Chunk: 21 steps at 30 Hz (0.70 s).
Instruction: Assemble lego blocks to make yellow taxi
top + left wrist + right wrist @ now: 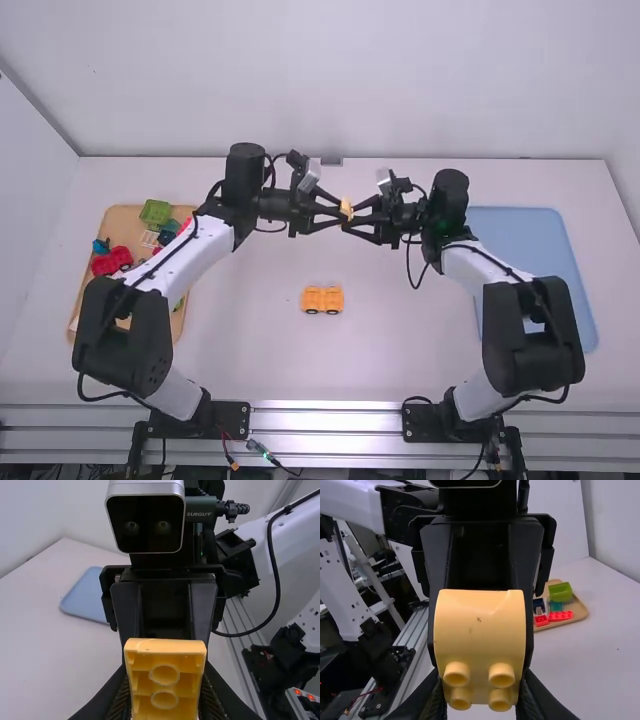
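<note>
Left gripper and right gripper pinch one smooth, curved, studded block. A wheeled base stands on the table.

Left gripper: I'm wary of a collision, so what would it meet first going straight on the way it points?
Probably the right gripper, facing it from just beyond the yellow block that both seem to hold; the gap is hard to judge.

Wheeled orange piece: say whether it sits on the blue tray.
No, the wheeled orange piece rests on the table, away from the blue tray.
</note>
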{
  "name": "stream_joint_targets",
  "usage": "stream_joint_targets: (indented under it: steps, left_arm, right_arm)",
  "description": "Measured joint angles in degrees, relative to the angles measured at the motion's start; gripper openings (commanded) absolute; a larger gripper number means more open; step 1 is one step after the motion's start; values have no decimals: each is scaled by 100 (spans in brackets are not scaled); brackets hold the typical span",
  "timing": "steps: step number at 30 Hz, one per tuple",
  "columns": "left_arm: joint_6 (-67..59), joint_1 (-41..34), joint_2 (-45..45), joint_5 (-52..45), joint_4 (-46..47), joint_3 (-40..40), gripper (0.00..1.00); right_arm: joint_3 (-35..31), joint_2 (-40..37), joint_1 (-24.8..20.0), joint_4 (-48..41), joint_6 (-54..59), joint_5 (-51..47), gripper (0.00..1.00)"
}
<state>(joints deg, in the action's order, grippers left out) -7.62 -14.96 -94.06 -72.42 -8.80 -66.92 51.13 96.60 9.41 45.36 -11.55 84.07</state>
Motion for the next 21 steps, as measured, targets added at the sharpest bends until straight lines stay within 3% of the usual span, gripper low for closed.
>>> stream_joint_targets:
  steps: [3,4,5,6,7,8,13,17,21]
  left_arm:
    - [20,2,0,-7,-4,0,44]
    - [-28,0,0,-9,-13,0,47]
    - [-15,0,0,-28,0,2,71]
    - [-15,0,0,-28,0,2,71]
    - [-55,-2,0,-46,-2,2,89]
    - [-52,-4,0,-46,-4,2,96]
    - [-33,-22,0,-46,-22,0,99]
    - [-31,7,0,-44,-96,0,99]
    - [-31,116,0,-11,-26,0,100]
  right_arm:
    - [0,-2,2,-4,-4,7,10]
    - [2,0,2,-4,-9,15,10]
    - [0,0,13,0,-9,39,8]
    - [0,0,13,0,-9,39,8]
    - [2,0,13,2,-9,44,8]
    - [2,0,13,4,-7,46,8]
    - [2,-2,13,2,-9,37,9]
    - [0,0,-17,-15,-11,-87,0]
    - [2,0,-131,-490,7,-490,0]
